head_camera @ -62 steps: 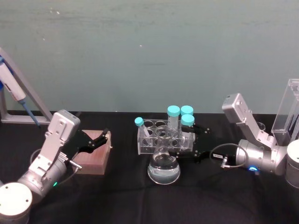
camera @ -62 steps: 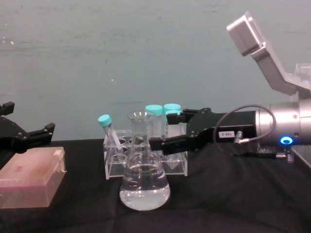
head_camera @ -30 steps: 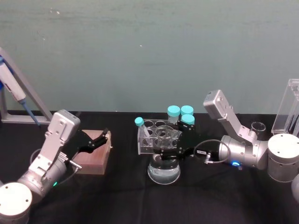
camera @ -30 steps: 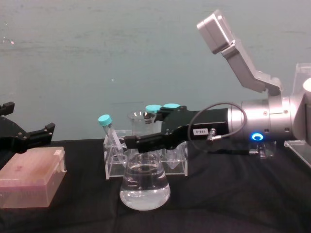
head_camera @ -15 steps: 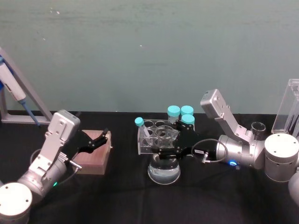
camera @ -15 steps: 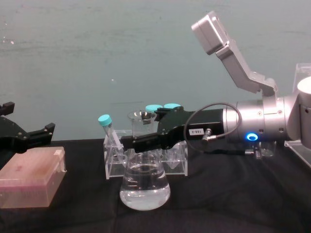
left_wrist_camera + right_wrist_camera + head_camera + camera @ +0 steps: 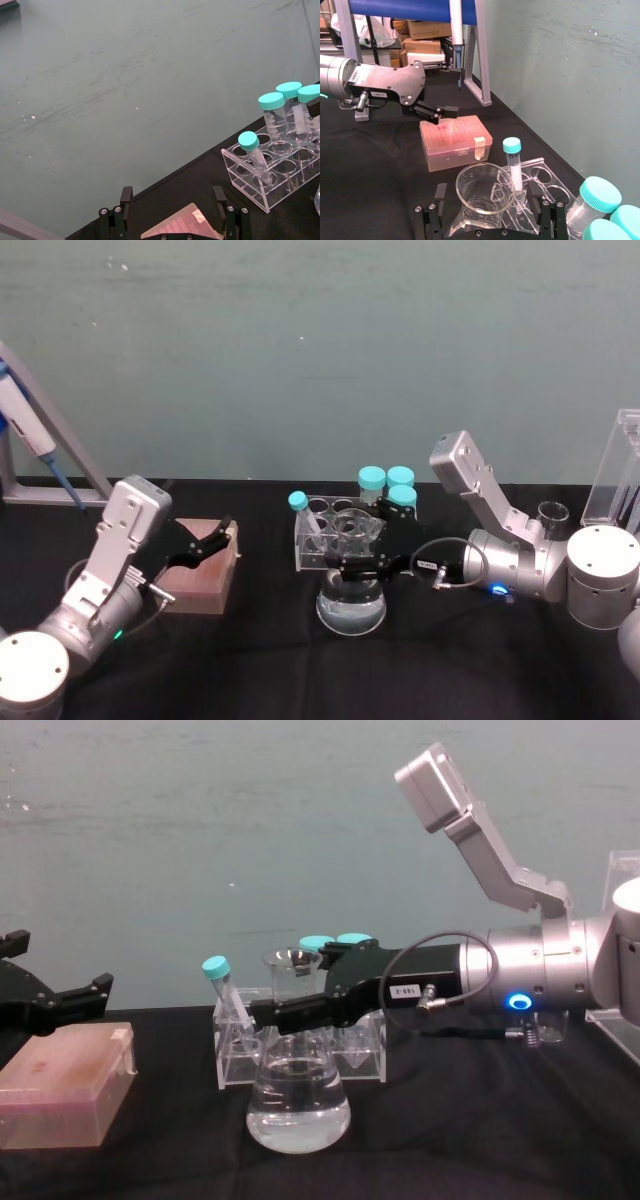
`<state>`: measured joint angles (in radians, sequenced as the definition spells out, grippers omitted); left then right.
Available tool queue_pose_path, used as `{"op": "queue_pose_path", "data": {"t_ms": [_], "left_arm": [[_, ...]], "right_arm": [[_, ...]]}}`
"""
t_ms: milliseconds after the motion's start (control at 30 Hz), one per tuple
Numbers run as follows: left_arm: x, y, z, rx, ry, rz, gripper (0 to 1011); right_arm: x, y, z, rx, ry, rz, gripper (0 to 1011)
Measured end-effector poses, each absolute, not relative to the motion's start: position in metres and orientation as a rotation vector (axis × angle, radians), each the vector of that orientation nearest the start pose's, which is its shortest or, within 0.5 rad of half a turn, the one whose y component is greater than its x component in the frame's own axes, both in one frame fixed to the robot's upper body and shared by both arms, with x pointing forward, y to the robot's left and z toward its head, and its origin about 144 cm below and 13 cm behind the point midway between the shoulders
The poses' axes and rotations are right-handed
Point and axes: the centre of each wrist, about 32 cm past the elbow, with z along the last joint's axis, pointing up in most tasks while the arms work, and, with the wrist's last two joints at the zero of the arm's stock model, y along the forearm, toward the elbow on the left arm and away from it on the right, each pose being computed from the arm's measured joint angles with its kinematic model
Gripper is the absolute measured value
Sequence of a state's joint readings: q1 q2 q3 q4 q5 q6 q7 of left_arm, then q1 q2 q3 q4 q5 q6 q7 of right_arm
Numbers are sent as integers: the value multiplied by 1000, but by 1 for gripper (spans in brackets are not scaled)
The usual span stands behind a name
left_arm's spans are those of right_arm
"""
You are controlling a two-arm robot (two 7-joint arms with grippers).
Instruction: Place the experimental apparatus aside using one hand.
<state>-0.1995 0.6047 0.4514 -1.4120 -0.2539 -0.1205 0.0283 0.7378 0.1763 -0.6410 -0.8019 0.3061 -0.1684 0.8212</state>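
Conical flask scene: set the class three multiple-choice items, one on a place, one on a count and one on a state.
1. Where is the right gripper?
A at the conical flask's neck
B over the pink box
C on the table
2. How many teal-capped tubes stand in the rack?
A two
B four
C six
3. The flask is:
A empty
B partly filled with clear liquid
C tipped over

1 A: its fingers straddle the neck, and the left gripper idles by the box.
2 B: four caps show.
3 B: it is upright with liquid in its base.
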Motion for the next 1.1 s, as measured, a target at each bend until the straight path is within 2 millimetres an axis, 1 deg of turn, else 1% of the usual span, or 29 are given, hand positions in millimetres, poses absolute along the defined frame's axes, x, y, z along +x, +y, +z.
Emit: {"op": "queue_pose_path", "data": {"t_ms": [200,267,300,367,433,500,533,600,633,667,700,800,833,1100], "left_arm": [[489,310,1140,304,-285,1248,1000],[489,310,1140,304,-285,1248,1000],[489,310,1140,304,-285,1248,1000],[489,310,1140,305,-285,1248,1000],[489,310,1140,304,-285,1248,1000],[489,310,1140,304,-285,1248,1000],[489,310,1140,304,-285,1248,1000],[489,310,1140,304,-285,1248,1000],[489,310,1140,304,-285,1248,1000],[489,310,1140,304,-285,1248,1000],[489,310,1140,304,-285,1248,1000],[489,310,1140,304,-285,1248,1000],[489,310,1140,304,-285,1248,1000],[489,310,1140,305,-285,1248,1000]], "right_arm": [[628,-181,1173,-204,-111,-397,996],[628,-181,1173,-204,-111,-397,953],[628,-181,1173,-204,-111,-397,912],[628,-181,1173,-204,-111,-397,886],[628,-181,1173,-204,-111,-397,812],[628,-181,1173,-204,-111,-396,777],[628,-181,1173,-204,-111,-396,723],[628,-181,1173,-204,-111,-396,684],[628,-181,1173,-204,-111,-396,625],[628,-181,1173,-204,-111,-396,625],[628,-181,1173,-204,-111,-395,567],[628,-181,1173,-204,-111,-395,488],[628,-181,1173,-204,-111,-395,474],[628,-181,1173,-204,-111,-395,474]]}}
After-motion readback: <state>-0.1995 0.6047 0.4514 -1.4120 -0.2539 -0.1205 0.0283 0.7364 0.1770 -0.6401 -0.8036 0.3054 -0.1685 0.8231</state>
